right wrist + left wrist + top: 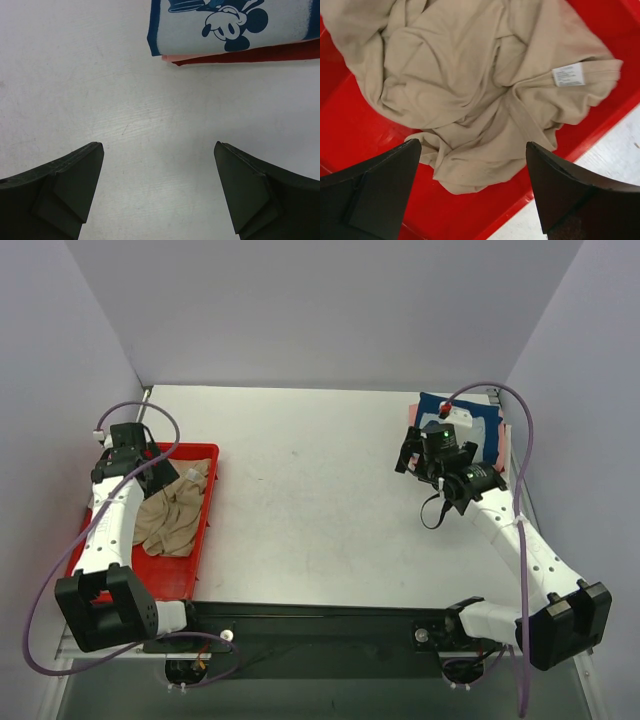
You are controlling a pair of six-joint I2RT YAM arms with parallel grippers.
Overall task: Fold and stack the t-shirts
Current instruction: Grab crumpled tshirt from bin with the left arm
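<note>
**Robot lab test cell**

It looked like a lab enclosure. A white desk was boxed in by blank pale panels. A left arm and a right arm, trailing purple cables, were bolted to a black rail.

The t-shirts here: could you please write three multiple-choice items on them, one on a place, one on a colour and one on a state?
1. Where does the tan t-shirt lie?
A. in the red tray
B. on a chair
C. in a blue basket

2. What colour is the top shirt of the folded stack?
A. green
B. navy with a white cartoon print
C. yellow

3. How is the left gripper?
A. shut on the tan t-shirt
B. shut on the tray's rim
C. open above the tan t-shirt

Answers:
1 A, the crumpled cloth sits between the tray's red walls.
2 B, the navy cloth with the cartoon lies uppermost.
3 C, its jaws stand wide apart and grip nothing.
</note>
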